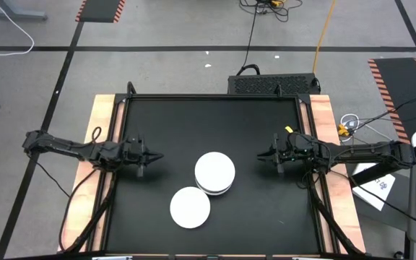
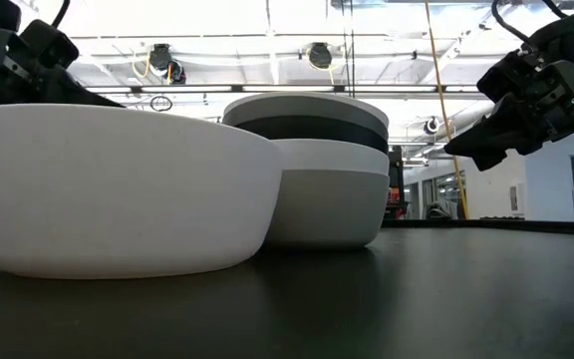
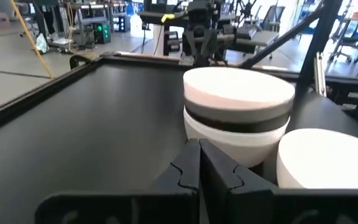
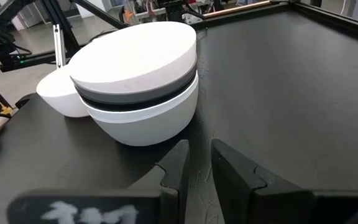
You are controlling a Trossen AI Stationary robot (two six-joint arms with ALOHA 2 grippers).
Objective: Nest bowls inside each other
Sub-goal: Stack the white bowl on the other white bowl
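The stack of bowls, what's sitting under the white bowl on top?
Under the top white bowl sit a grey rim, a darker band, and a white bottom bowl resting on the table. How many bowls are nested inside is hidden. A single white bowl sits beside the stack.

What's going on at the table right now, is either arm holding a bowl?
Neither. The left gripper and right gripper hang empty on either side of the bowls. A nested stack with a white bowl on top sits mid-table. One lone white bowl stands beside it, not yet nested.
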